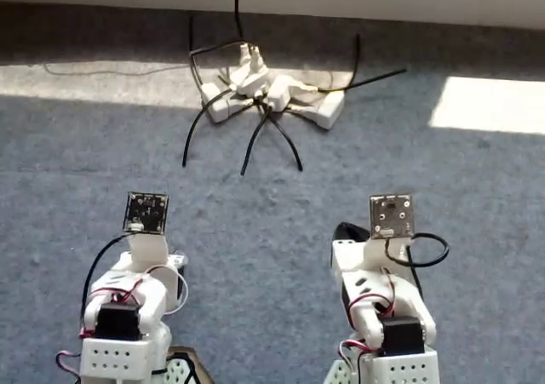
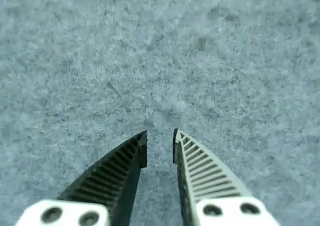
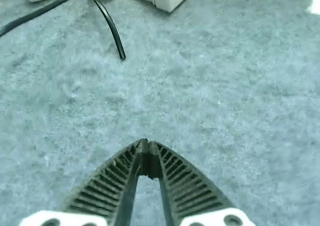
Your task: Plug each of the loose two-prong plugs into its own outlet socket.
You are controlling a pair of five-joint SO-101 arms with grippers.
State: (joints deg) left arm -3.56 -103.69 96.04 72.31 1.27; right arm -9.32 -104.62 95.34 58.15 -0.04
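The left gripper (image 2: 160,137) is held slightly parted, the right gripper (image 3: 148,146) clenched on nothing. The plugs (image 1: 253,77) are crowded among crossed cords (image 1: 255,141), so one could be snagged and the strip (image 1: 328,110) dragged.

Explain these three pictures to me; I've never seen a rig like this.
Two small robot arms stand side by side on a grey carpet-like surface. One picture looks down on both from above. The other two come from a camera on each arm's wrist, looking along its pincer. The left gripper is slightly open and the right gripper is shut; neither holds anything. Farther off lies a cluster of white outlet blocks with black cables, some ends lying loose on the surface.
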